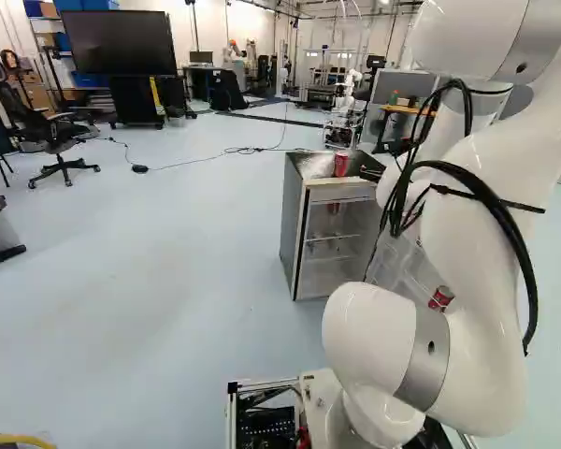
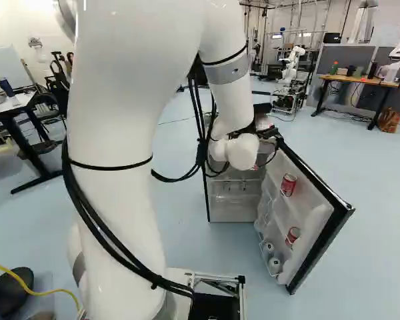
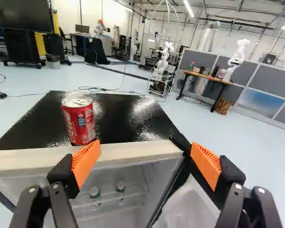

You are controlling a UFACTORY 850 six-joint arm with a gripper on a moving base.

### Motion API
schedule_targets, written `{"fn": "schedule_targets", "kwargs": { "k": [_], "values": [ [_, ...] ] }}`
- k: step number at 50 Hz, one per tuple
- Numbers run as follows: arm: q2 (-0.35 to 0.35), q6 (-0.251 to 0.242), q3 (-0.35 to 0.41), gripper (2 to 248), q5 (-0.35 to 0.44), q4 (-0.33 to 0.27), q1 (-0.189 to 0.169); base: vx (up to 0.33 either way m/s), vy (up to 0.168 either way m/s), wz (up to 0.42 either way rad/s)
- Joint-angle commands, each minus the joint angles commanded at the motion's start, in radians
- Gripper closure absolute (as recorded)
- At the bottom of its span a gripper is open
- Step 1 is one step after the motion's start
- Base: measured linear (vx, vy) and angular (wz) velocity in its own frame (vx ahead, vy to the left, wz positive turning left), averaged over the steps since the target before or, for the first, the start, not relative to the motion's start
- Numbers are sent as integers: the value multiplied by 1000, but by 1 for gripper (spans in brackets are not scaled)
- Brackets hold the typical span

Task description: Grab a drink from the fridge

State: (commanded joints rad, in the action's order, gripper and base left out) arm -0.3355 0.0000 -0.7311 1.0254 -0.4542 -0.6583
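Two fingers of my gripper (image 2: pixel 268 133) stand wide apart, with nothing held between them. One red soda can (image 3: pixel 79 121) is upright on the black top of the mini fridge (image 1: pixel 299 234), near its front edge, ahead of one finger rather than centred between both. Beside me the fridge door (image 2: pixel 315 200) hangs open, with two more red cans (image 2: pixel 288 185) on its shelves.

The white jointed arm (image 2: pixel 120 167) arches up and forward, its black two-fingered gripper (image 1: pixel 371 174) open, ribbed orange pads (image 3: pixel 87 160) well apart.
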Motion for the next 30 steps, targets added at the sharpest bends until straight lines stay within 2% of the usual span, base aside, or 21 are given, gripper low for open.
{"fn": "schedule_targets", "kwargs": {
  "k": [30],
  "values": [
    [31,0,-41,3,-152,77,-85,0,0,0]
  ]
}}
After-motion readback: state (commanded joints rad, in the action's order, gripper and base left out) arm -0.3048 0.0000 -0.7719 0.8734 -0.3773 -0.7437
